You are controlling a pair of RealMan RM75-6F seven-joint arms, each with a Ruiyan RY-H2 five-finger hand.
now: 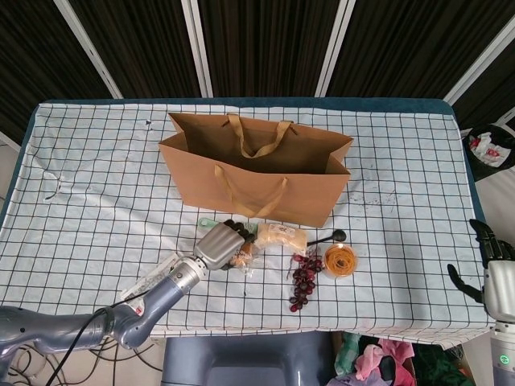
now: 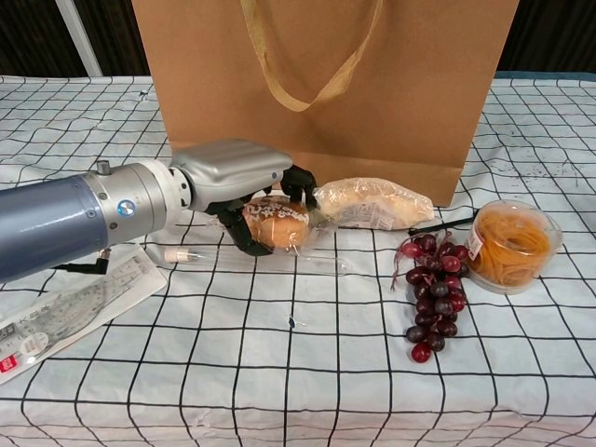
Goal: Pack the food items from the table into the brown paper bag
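L hand (image 2: 244, 177) is wrapped around the wrapped donut (image 2: 277, 223), fingers (image 2: 296, 181) curled over its top and far side, thumb under the near side; donut looks held just off or barely on the counter (image 1: 96, 185), can't tell which. In head view same hand (image 1: 219, 244) sits just in front of the brown paper bag (image 1: 256, 181), forearm running back toward lower left. Bag stands upright, mouth open, handles (image 1: 259, 137) up, centre of the checked cloth. Just R of the donut lies the wrapped bread roll (image 2: 372, 205), touching or nearly touching the hand's fingertips, right against the bag's base. Further R: bunch of dark red grapes (image 2: 430, 293) flat on cloth, and beside them a clear tub of orange noodles (image 2: 510, 244). A dark spoon (image 1: 328, 237) pokes out between roll and tub. Clear plastic tube (image 2: 251, 259) lies under/in front of the donut; a packaged ruler set (image 2: 65, 312) sits at near L under the forearm. R hand (image 1: 492, 265) is off the counter's R edge, fingers apart, holding nothing.
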